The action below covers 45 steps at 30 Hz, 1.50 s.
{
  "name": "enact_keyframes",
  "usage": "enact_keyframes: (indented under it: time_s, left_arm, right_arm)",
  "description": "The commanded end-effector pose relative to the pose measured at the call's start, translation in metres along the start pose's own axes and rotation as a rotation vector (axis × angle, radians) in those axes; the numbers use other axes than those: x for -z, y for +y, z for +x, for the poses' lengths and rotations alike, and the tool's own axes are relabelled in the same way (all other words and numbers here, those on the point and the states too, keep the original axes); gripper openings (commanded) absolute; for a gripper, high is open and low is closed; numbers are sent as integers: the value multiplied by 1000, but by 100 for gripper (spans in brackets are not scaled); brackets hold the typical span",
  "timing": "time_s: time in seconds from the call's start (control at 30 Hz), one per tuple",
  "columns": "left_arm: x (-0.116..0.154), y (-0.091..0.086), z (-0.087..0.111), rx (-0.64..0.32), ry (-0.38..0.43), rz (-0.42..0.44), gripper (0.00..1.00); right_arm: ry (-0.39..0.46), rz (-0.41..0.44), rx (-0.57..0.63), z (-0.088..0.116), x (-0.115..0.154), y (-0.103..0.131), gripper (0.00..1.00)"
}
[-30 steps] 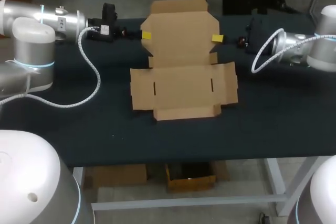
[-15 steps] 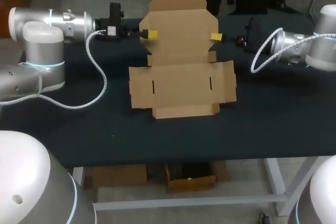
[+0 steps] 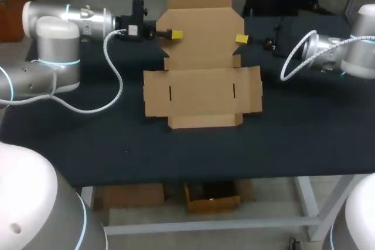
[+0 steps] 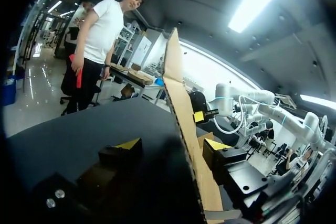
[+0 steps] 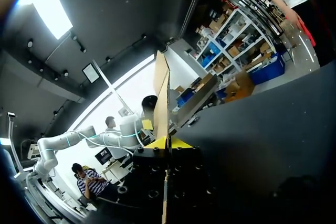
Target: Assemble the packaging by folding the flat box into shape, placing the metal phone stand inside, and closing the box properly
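Cardboard first: the box [image 3: 202,91] lies unfolded at the middle of the bench [image 3: 304,139]. Its short front flap is nearest the near edge. Behind that sits the wide base panel with two slots and a side flap at each end, all flat on the dark surface. Farther back, toward the far edge, the rear panel [image 3: 204,33] looks tilted up off the bench, and both wrist views show it edge-on and standing.

Your left hand [image 3: 176,34] is at that panel's left side. Its fingers [image 4: 128,144] are spread with the card between them, and one tip stands visibly apart from it, so it is not gripping. Your right hand [image 3: 241,39] is at the panel's right side with its yellow tips pressed together on the card's edge, pinching it.

You are in the folding step, and early in it, since no wall is formed. The metal phone stand shows in none of the views. Next, I'd judge, you should close the left hand on the panel so both sides are gripped evenly. Then swing the panel over along its crease without skewing it or dragging the base across the bench.
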State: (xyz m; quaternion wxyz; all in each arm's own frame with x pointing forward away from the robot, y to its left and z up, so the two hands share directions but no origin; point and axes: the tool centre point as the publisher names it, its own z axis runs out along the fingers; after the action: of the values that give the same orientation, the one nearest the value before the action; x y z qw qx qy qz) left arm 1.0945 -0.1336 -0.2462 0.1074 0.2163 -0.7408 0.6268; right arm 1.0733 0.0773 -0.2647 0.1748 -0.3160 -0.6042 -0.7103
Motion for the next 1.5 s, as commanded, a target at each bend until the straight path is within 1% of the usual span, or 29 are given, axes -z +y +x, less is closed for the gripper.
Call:
enact_keyframes:
  time_s: [0.03,0.07,0.13,0.17,0.23,0.37,0.47,0.83,1.0,1.13,1.27,1.37,1.5]
  left_arm:
    - [-3,1,-5,-1,50,-4,74]
    - [-4,1,-5,-2,51,-5,73]
    - [-5,2,-5,-3,52,-9,66]
    - [-5,2,-5,-3,54,-10,65]
    - [-6,1,-4,-6,58,-10,58]
    - [-7,1,-2,-14,58,-12,47]
    - [-8,0,-1,-16,58,-12,43]
    - [-13,2,3,-19,75,-13,36]
    - [-14,3,3,-17,81,-14,29]
    - [-16,3,3,-20,84,-14,26]
    - [-16,3,3,-20,86,-12,21]
    - [-16,3,2,-19,89,-8,15]
    - [-16,3,2,-19,94,-7,9]
  right_arm:
    - [-1,-3,4,-1,0,3,0]
    - [-2,-4,4,-1,0,3,0]
    - [-6,-6,6,-1,-1,4,0]
    - [-6,-7,7,-1,-1,5,0]
    - [-6,-8,8,-2,-1,6,0]
    - [-5,-7,8,-2,-3,7,0]
    - [-4,-7,7,-3,-3,7,0]
    - [-5,-21,10,-2,-1,8,0]
    - [-2,-21,10,-2,-1,8,0]
    - [-1,-22,11,-2,-2,9,0]
    - [1,-24,12,-2,-2,9,0]
    - [1,-27,13,-2,-2,9,0]
    - [2,-30,15,-1,-2,9,0]
